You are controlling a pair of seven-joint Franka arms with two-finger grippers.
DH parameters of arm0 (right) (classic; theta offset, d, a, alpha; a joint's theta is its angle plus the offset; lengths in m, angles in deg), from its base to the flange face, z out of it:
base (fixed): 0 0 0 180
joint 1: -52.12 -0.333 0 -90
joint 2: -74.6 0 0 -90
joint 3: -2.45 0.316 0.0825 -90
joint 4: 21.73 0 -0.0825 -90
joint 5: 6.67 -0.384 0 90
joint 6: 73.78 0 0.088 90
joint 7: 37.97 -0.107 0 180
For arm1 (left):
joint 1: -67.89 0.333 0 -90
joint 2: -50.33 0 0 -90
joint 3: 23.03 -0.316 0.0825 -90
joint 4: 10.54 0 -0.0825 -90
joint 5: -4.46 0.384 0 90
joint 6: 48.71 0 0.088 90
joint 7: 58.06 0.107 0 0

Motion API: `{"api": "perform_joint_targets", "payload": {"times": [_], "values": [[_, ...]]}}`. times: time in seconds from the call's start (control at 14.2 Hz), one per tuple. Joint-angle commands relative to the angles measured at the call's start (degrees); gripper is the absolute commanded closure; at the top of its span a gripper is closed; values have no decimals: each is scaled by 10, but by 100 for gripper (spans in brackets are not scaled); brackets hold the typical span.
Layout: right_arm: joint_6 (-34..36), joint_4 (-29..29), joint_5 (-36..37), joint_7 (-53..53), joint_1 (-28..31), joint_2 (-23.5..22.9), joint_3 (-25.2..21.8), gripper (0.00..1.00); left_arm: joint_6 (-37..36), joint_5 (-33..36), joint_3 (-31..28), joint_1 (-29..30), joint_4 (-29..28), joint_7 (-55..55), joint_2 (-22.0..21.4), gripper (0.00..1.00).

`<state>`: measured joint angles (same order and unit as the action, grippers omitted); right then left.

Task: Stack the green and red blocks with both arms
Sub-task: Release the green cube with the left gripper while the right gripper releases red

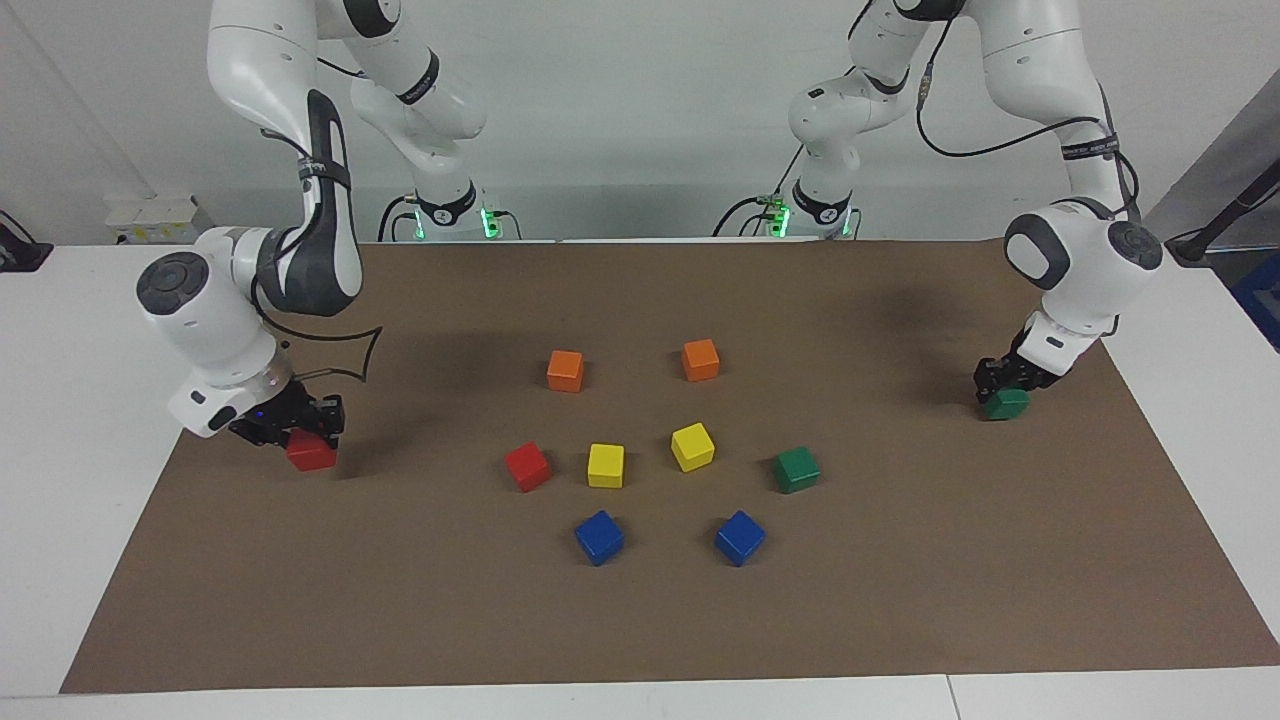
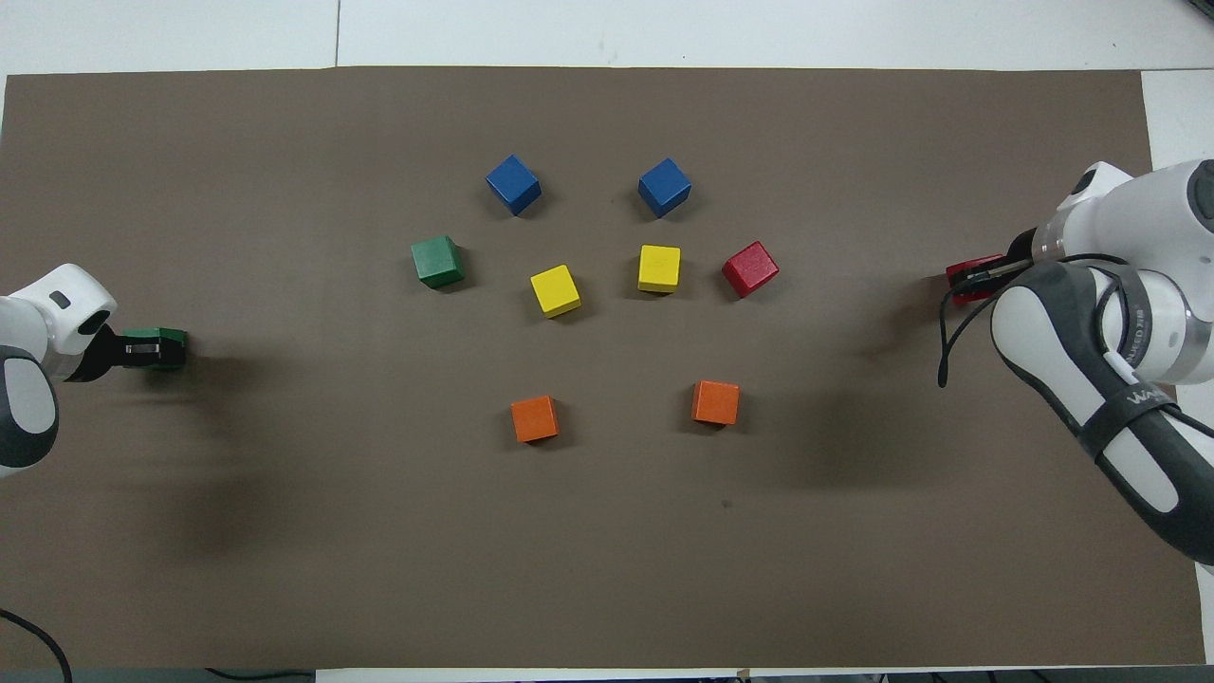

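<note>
One red block [image 1: 527,466] [image 2: 749,268] and one green block [image 1: 797,469] [image 2: 437,261] sit free on the brown mat, at either end of the middle row of cubes. My right gripper [image 1: 300,432] [image 2: 977,277] is raised above the mat near the right arm's end, shut on the second red block [image 1: 312,455] [image 2: 963,287]. My left gripper [image 1: 1003,390] [image 2: 142,349] is down at the mat near the left arm's end, shut on the second green block [image 1: 1006,405] [image 2: 173,340]. The held green block is at or just above the mat.
Two yellow cubes [image 1: 605,465] [image 1: 692,446] lie between the free red and green blocks. Two orange cubes [image 1: 565,370] [image 1: 700,359] lie nearer to the robots, two blue cubes [image 1: 599,537] [image 1: 739,537] farther. The brown mat [image 1: 900,620] covers the white table.
</note>
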<state>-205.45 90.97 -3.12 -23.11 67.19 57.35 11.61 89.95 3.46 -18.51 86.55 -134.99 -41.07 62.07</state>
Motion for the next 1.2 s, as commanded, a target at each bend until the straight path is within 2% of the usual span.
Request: {"api": "perform_joint_targets", "payload": {"times": [0.0,0.07,0.14,0.35,0.49,0.71,0.85,0.92,0.99,1.06,1.13], "values": [[-11,27,-2,4,5,20,2,100,16,4,7,10,-9,7,-1,100],[-13,30,-3,4,5,20,2,100,15,4,7,10,-8,9,-1,77],[-15,33,-3,3,7,19,2,100,15,4,7,10,-8,15,-1,1],[-16,36,-3,-1,8,15,2,100,0,4,7,10,4,16,0,0],[-17,41,-3,-2,9,15,2,100,-31,5,7,9,31,16,0,0],[-22,46,-3,-3,9,14,2,100,-155,3,8,-27,143,-2,2,0],[-47,57,-3,-3,9,13,2,100,-226,4,7,-80,215,-103,20,0],[-52,58,-3,-3,8,13,2,100,-239,4,7,-108,234,-148,23,0],[-53,58,-3,-4,5,13,2,56,-241,3,7,-134,241,-184,26,0],[-53,57,-3,-5,5,13,2,1,-239,2,7,-159,247,-226,28,0],[-49,55,-3,-7,6,13,2,0,-235,1,7,-183,256,-257,34,0]]}}
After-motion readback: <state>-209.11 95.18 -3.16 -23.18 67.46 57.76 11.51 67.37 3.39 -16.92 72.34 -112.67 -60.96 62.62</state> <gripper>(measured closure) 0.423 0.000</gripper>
